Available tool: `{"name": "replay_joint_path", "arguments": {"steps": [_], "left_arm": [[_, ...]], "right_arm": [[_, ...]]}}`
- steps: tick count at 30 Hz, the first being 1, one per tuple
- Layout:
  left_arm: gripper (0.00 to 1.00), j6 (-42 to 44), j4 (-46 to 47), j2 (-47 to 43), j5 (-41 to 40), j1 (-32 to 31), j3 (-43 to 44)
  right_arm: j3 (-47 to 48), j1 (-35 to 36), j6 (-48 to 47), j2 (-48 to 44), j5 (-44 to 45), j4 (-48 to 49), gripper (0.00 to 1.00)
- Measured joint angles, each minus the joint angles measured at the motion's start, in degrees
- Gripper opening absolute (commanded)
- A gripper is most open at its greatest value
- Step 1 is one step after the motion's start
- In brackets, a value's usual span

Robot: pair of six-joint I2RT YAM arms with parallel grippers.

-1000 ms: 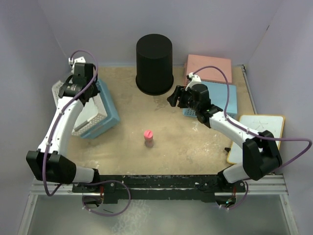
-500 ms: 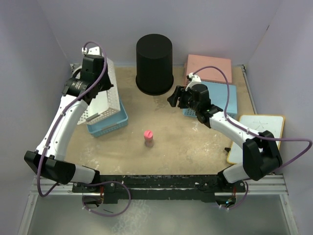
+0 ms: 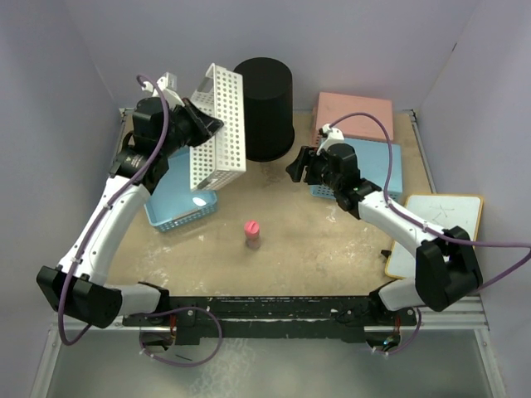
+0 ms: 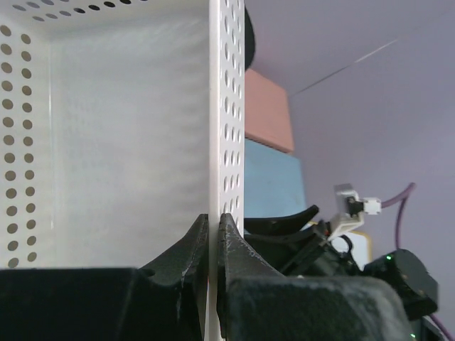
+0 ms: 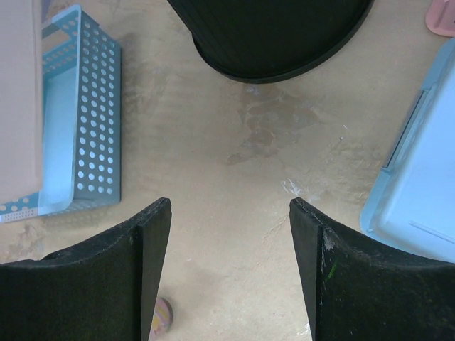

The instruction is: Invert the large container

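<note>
A tall black bin is at the back middle, standing with its wider end on the table and its narrower closed end up. Its lower edge fills the top of the right wrist view (image 5: 270,35). My left gripper (image 3: 205,125) is shut on one wall of the large container, a white perforated basket (image 3: 220,133), held in the air on its side just left of the bin. The fingers pinch that wall (image 4: 226,128) in the left wrist view. My right gripper (image 3: 296,164) hangs open and empty over bare table, right of the bin's base.
A blue perforated basket (image 3: 178,199) lies at the left, below the raised white one. A small pink object (image 3: 251,234) stands mid-table. A pink basket (image 3: 355,116) and a blue one (image 3: 388,166) sit at the back right. A white board (image 3: 440,222) lies at the right edge.
My left arm has lifted the white basket off the blue one, swung it right toward the bin and tipped it onto its side. The right arm has barely moved.
</note>
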Motion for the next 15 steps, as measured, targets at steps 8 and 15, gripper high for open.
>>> {"name": "replay_joint_path", "arguments": {"steps": [8, 15], "left_arm": [[0.00, -9.9, 14.2, -2.9, 6.7, -0.1, -11.3], [0.00, -12.7, 17.6, -7.1, 7.0, -0.1, -17.0]], "right_arm": [[0.0, 0.0, 0.0, -0.3, 1.5, -1.2, 0.70], [-4.1, 0.0, 0.0, -2.2, 2.3, -1.7, 0.70]]}}
